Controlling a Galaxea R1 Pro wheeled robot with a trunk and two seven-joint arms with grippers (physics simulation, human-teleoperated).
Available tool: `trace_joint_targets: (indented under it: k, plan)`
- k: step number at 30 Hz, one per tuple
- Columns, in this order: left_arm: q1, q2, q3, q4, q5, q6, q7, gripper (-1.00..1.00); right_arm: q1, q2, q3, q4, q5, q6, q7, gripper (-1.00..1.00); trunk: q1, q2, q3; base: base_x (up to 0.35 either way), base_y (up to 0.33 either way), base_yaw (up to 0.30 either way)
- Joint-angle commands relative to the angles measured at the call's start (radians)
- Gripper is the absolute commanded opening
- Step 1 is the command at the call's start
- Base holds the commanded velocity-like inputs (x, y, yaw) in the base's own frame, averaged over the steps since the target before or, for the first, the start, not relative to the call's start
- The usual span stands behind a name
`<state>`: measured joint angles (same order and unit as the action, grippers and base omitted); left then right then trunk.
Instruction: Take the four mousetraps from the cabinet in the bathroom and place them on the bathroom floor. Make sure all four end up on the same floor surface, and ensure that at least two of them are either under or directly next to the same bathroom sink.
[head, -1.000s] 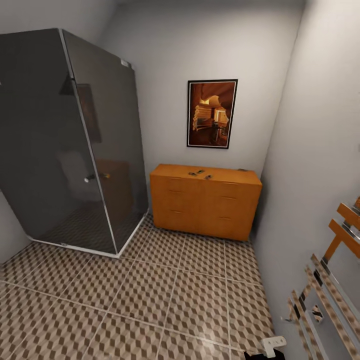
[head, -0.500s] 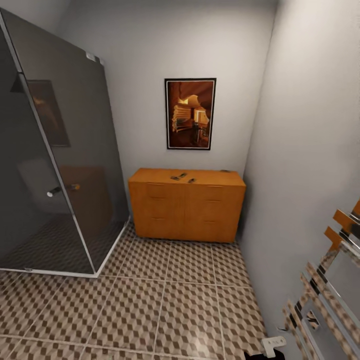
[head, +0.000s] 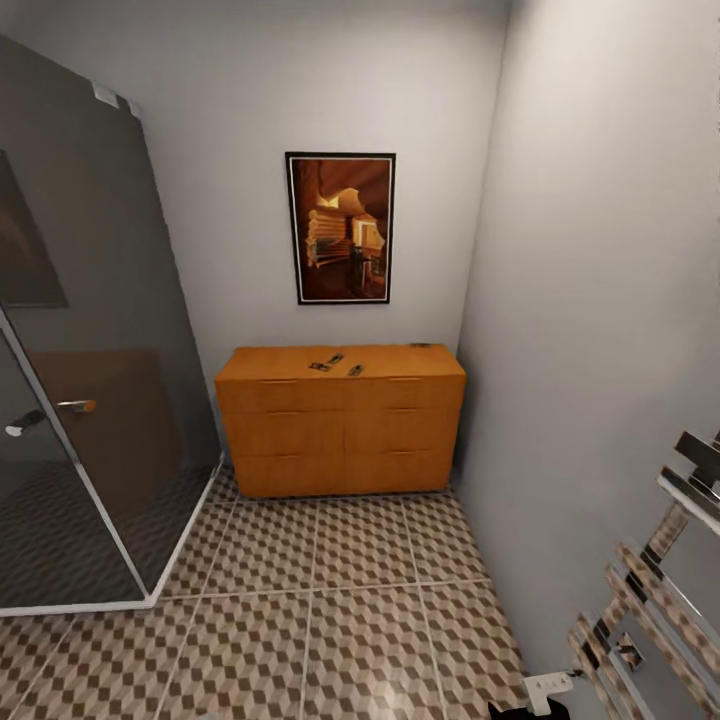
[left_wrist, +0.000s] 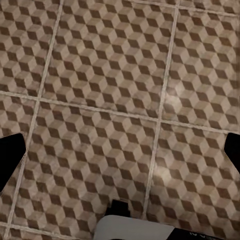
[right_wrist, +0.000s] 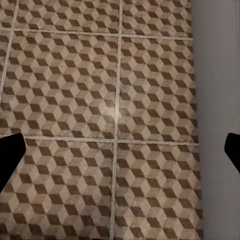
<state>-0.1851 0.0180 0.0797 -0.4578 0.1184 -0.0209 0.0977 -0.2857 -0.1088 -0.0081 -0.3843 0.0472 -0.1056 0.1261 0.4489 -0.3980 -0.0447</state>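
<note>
The orange-brown cabinet (head: 340, 425) stands against the far wall under a framed picture, its drawers shut. Several small flat mousetraps lie on its top: a cluster (head: 335, 364) near the middle and one (head: 420, 346) at the back right corner. The cube-patterned bathroom floor (head: 330, 610) stretches between me and the cabinet. My left gripper (left_wrist: 120, 155) hangs open above the tiles, dark fingertips (left_wrist: 10, 155) far apart and nothing between them. My right gripper (right_wrist: 120, 155) is open too, over tiles beside the grey wall. The sink is out of view.
A dark glass shower enclosure (head: 80, 400) with a white base fills the left side. The grey wall (head: 600, 350) runs along the right, with a chrome towel rail (head: 650, 600) low at the near right. A framed picture (head: 342, 228) hangs above the cabinet.
The head camera has swung right and moved closer, so the cabinet sits further left and lower in the picture and less of the shower shows. The things themselves have not moved.
</note>
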Motion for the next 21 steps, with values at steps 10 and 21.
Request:
trace_joint_targets:
  k: [10,21]
  plan:
    - [0.0,0.001,-0.003,0.0,0.01,-0.002,0.002,1.0,-0.001,0.0,-0.001,0.001,0.005,-0.003,0.003,1.0,0.001,-0.002,-0.002,0.292,0.165,-0.268]
    - [0.0,0.002,-0.003,0.001,0.01,-0.002,0.002,1.0,-0.001,0.0,0.0,0.001,0.005,-0.003,0.003,1.0,0.001,-0.002,-0.002,0.314,0.018,-0.065]
